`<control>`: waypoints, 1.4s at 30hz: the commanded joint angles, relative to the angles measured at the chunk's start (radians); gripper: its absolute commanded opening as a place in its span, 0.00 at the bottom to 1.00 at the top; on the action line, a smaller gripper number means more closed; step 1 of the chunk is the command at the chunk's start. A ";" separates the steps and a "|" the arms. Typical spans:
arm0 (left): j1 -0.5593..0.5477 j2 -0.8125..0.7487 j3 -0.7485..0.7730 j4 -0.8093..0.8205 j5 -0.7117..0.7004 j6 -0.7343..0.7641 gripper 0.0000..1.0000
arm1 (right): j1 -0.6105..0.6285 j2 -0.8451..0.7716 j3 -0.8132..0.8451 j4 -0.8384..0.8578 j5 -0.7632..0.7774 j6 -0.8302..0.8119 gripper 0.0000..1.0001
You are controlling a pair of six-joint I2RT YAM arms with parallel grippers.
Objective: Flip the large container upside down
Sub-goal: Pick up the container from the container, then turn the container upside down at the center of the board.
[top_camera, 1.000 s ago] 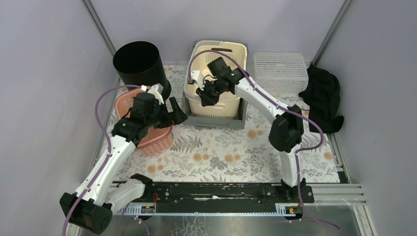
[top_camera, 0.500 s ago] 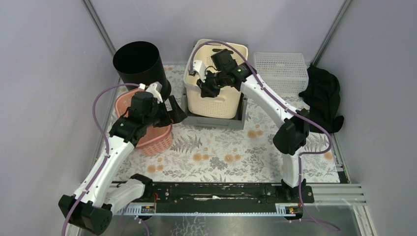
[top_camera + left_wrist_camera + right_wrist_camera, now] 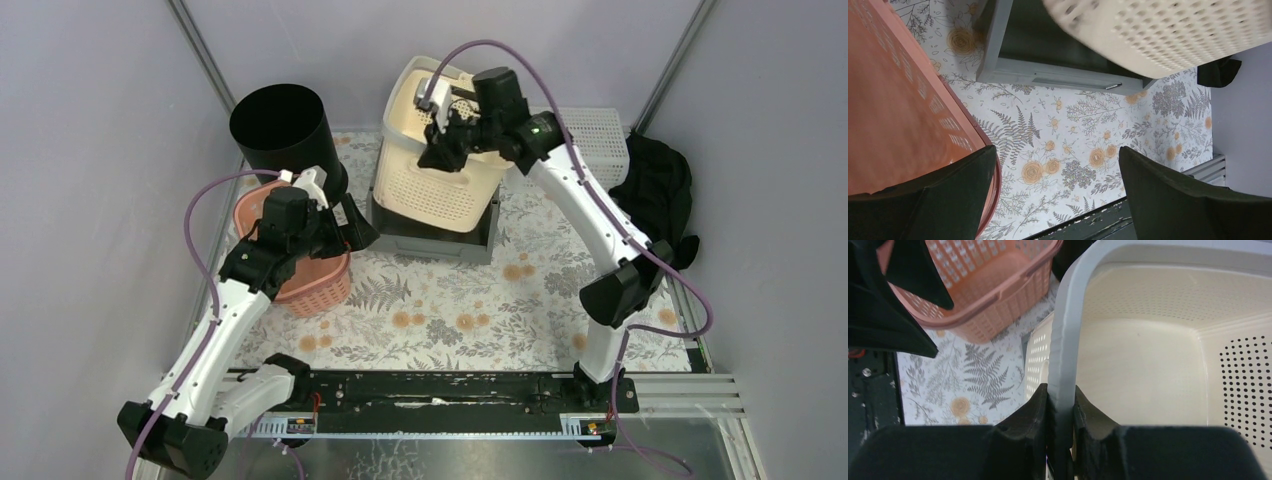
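- The large container (image 3: 440, 180), a cream perforated basket, hangs tilted over the grey tray (image 3: 430, 245). Its mouth leans up and away from the arm bases and its base is low over the tray.
- Whether its far lower edge rests on the grey tray cannot be told. In the left wrist view its near underside (image 3: 1158, 35) appears lifted off the tray (image 3: 1048, 75).
- The right gripper (image 3: 445, 150) is clenched on the container's grey rim (image 3: 1068, 330), one finger inside the wall and one outside, on the side toward the arm bases.
- The hold is therefore at the top edge, with the whole body below the fingers. Judged from this, tipping it over means swinging the rim on past the base, away from the tray's near edge.
- The left gripper (image 3: 335, 225) is spread wide and holds nothing. It hovers left of the grey tray, just over the pink basket (image 3: 315, 280). It is close but does not touch the container.
- A black cylinder bin (image 3: 280, 130) stands beyond the tray's left corner.
- A flat white crate (image 3: 590, 130) lies beyond the tray's right corner, and a black cloth (image 3: 655, 200) lies further right.
- The likeliest obstacle is the back wall close behind the grey tray, which leaves little room for the mouth to swing through.
- The open floral mat (image 3: 450, 310) in front of the tray looks the freer place to land it.
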State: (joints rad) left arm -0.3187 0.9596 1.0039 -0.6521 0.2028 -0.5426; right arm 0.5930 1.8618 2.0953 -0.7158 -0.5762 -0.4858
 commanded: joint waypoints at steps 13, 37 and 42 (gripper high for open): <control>0.006 -0.020 0.014 0.010 0.021 0.006 1.00 | -0.078 -0.279 0.173 0.298 0.093 0.127 0.00; 0.004 0.042 -0.034 0.068 0.074 -0.022 1.00 | -0.079 -0.651 -0.068 -0.004 0.569 0.466 0.00; -0.004 0.084 -0.039 0.089 0.057 -0.029 1.00 | -0.079 -0.696 -0.096 -0.076 0.579 0.592 0.00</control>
State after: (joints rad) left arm -0.3191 1.0195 0.9752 -0.6254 0.2554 -0.5591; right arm 0.5156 1.2396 1.9896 -0.8967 -0.0490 0.0452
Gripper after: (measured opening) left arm 0.998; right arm 0.233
